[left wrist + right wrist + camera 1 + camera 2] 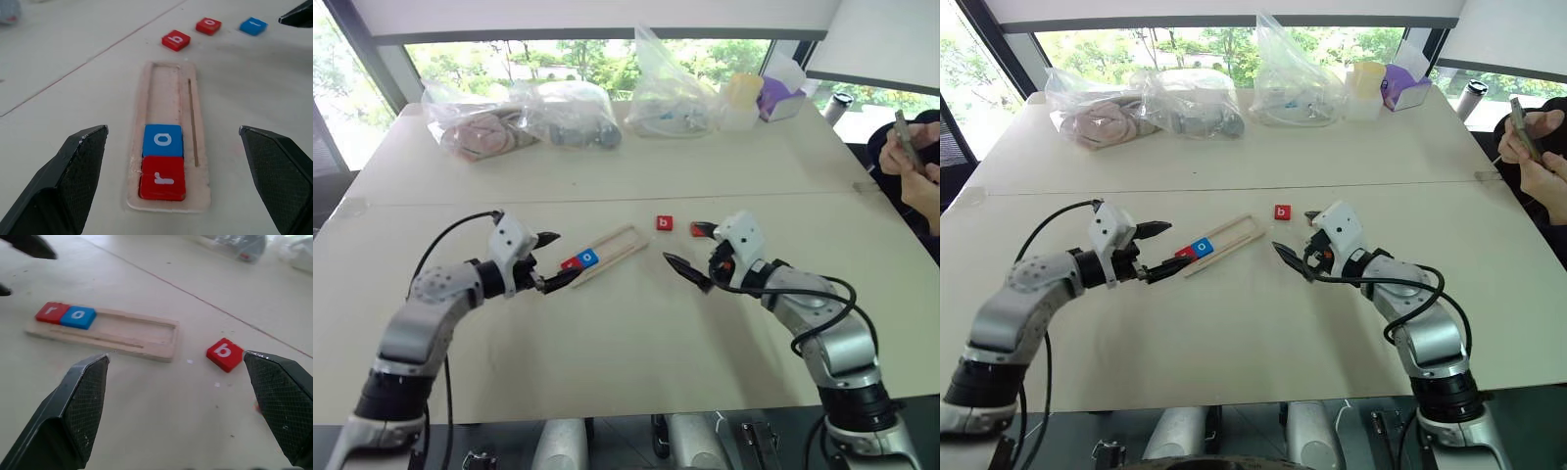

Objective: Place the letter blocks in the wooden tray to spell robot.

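Observation:
The wooden tray (619,242) lies slanted at the table's middle. At its near-left end sit a red "r" block (163,177) and, touching it, a blue "o" block (163,140); the rest of the groove is bare. A red "b" block (665,223) lies on the table just past the tray's far end. In the left wrist view a red "o" block (209,26) and a blue block (253,26) lie in a row beyond it. My left gripper (553,259) is open at the tray's left end, holding nothing. My right gripper (690,248) is open right of the tray, beside the "b" block.
Several clear plastic bags (568,113) and a purple box (781,96) line the table's far edge. A person's hands (906,157) hold a phone at the right edge. A seam (431,201) runs across the table behind the tray.

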You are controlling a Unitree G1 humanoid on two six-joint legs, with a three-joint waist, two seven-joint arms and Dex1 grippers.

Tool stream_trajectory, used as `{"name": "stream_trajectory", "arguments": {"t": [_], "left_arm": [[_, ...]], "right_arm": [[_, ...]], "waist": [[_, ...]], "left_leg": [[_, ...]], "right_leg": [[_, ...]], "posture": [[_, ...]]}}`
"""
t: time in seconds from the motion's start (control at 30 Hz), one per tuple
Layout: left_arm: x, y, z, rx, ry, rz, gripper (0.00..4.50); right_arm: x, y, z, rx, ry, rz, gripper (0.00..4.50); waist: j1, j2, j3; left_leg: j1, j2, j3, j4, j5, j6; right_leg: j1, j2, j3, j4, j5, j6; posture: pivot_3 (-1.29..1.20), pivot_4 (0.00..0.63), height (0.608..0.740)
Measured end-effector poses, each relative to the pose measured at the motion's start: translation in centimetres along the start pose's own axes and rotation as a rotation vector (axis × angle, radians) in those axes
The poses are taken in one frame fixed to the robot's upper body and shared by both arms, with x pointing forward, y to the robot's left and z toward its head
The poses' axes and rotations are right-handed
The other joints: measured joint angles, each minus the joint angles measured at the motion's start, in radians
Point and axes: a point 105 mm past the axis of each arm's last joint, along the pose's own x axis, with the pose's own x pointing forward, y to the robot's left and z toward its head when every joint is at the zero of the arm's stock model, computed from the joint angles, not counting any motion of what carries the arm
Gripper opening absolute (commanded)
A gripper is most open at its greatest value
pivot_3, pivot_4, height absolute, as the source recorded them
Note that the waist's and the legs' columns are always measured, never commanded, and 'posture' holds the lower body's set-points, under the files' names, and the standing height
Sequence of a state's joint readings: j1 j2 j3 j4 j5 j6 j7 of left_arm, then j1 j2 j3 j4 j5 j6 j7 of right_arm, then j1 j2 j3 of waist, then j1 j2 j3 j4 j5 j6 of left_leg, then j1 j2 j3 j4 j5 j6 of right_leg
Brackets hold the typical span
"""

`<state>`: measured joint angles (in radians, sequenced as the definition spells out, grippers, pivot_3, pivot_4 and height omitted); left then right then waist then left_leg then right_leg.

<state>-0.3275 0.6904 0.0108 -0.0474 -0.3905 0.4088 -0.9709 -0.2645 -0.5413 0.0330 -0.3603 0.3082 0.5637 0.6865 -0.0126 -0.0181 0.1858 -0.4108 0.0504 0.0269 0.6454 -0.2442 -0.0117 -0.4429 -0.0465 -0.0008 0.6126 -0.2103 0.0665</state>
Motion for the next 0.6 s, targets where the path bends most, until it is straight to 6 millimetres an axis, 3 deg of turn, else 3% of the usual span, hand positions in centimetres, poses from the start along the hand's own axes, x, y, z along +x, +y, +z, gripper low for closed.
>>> {"name": "stream_trajectory", "arguments": {"t": [0.23,0.6], "left_arm": [[0.8,0.6,-2.1,0.008,0.080,-0.129,4.50],[2.6,0.4,-3.6,0.044,0.078,-0.132,4.50]], "right_arm": [[-1.1,2.5,1.1,0.005,0.012,0.187,4.47],[-1.5,2.8,0.7,0.010,0.047,0.172,4.47]], "waist": [[0.001,-0.001,0.001],[0.002,-0.001,0.001]], "left_leg": [[0.000,0.000,0.000,0.000,0.000,0.000],[0.000,0.000,0.000,0.000,0.000,0.000]], "right_leg": [[0.000,0.000,0.000,0.000,0.002,-0.002],[0.000,0.000,0.000,0.001,0.002,-0.003]], "posture": [[0.00,0.150,0.740],[0.00,0.150,0.740]]}}
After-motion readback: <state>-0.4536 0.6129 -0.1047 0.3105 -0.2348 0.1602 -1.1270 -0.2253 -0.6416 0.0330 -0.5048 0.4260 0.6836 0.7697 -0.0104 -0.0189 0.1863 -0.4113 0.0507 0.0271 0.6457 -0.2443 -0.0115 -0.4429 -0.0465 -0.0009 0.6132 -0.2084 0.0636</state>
